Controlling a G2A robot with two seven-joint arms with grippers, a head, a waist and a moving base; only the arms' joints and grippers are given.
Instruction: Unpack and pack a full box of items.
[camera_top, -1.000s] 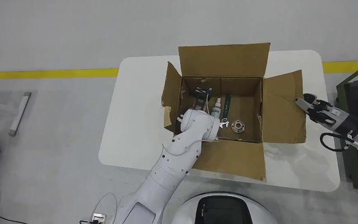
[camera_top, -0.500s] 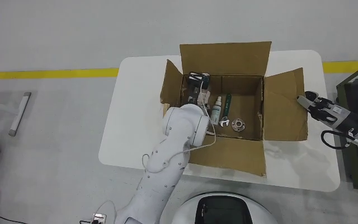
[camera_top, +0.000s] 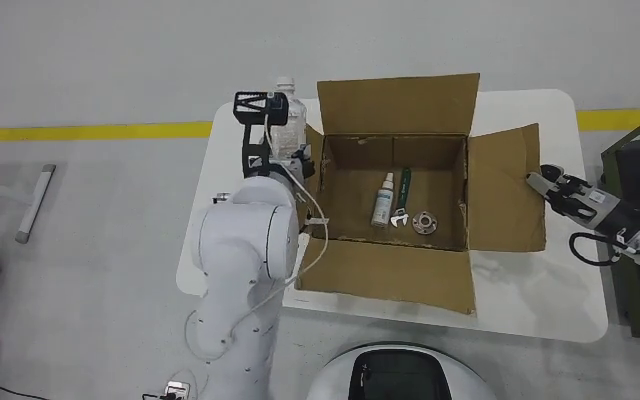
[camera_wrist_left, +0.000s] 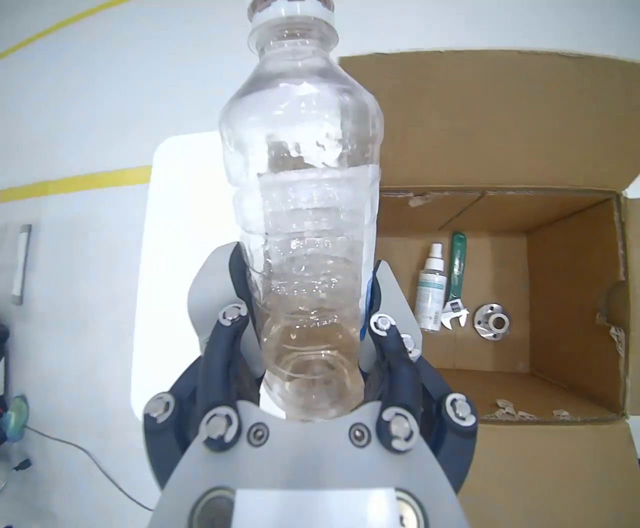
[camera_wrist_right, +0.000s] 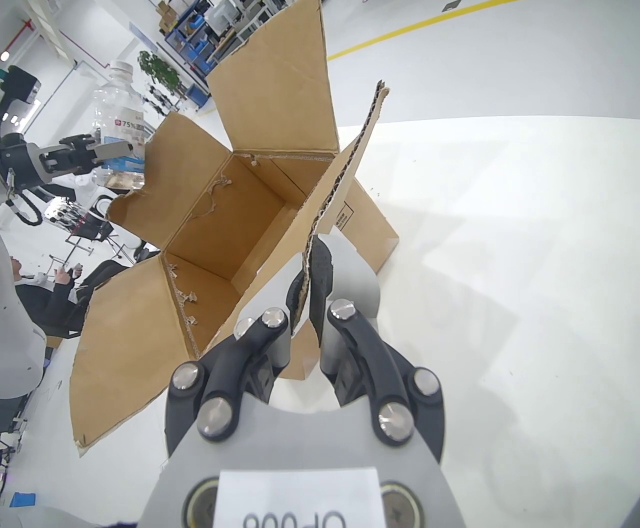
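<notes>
So, the left gripper (camera_wrist_left: 306, 287) is clamped around the lower half of a clear plastic bottle (camera_wrist_left: 305, 200). It holds the bottle cap end up, lifted outside the cardboard box (camera_top: 397, 105), just by the left flap (camera_wrist_right: 170, 170). In the left wrist view the very top of the cap is cut off by the frame edge. The bottle's base is hidden behind the gripper's palm plate, and I can't really tell how much liquid is in it. The bottle also blocks the box's left wall in that view.

The right gripper (camera_wrist_right: 311, 280) has its jaws pinched on the edge of the box's right flap (camera_top: 508, 190), out past the open box on the white table (camera_top: 240, 210). From its own wrist view that flap is edge-on, and the box floor is hidden behind the walls.

Three things lie close together on the box floor. There's a small white spray bottle (camera_top: 382, 200), with a green-handled wrench (camera_top: 402, 195) right beside it. A round metal flange (camera_top: 425, 221) sits near the wrench's head. In the top view the left arm (camera_top: 245, 250) covers part of the left flap and the box's near-left corner.
</notes>
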